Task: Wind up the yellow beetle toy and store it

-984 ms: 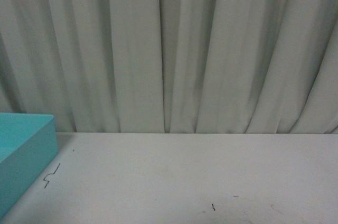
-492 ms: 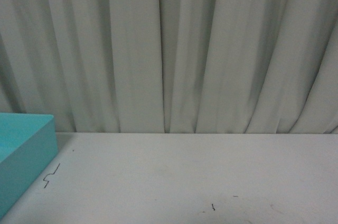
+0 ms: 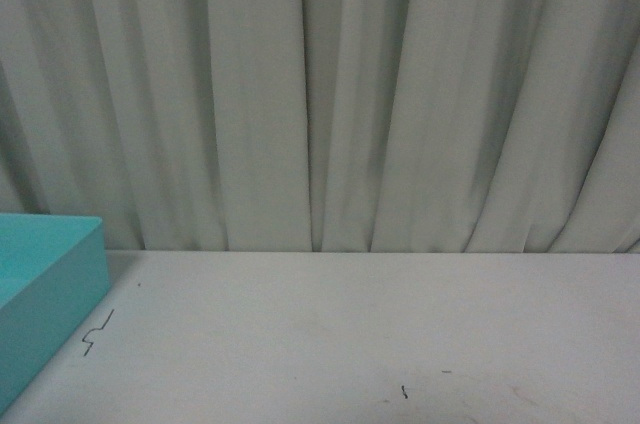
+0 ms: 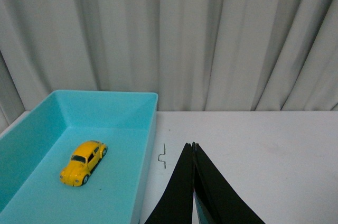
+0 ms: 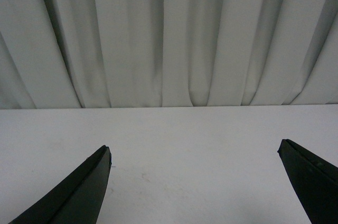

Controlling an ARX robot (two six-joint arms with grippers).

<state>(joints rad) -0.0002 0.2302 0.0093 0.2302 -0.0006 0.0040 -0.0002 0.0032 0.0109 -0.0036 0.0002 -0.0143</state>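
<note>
The yellow beetle toy (image 4: 83, 161) rests on its wheels on the floor of a turquoise box (image 4: 134, 102), seen in the left wrist view. My left gripper (image 4: 193, 146) is shut with nothing in it, its black fingers pressed together over the white table just outside the box's right wall. My right gripper (image 5: 194, 148) is open wide above bare tabletop, nothing between its fingers (image 5: 90, 179). In the front view only a corner of the turquoise box (image 3: 60, 279) shows at the left; the toy and both grippers are out of that view.
The white table (image 3: 350, 324) carries small dark scuff marks (image 3: 96, 332). A pale grey pleated curtain (image 3: 320, 94) hangs along the table's far edge in every view.
</note>
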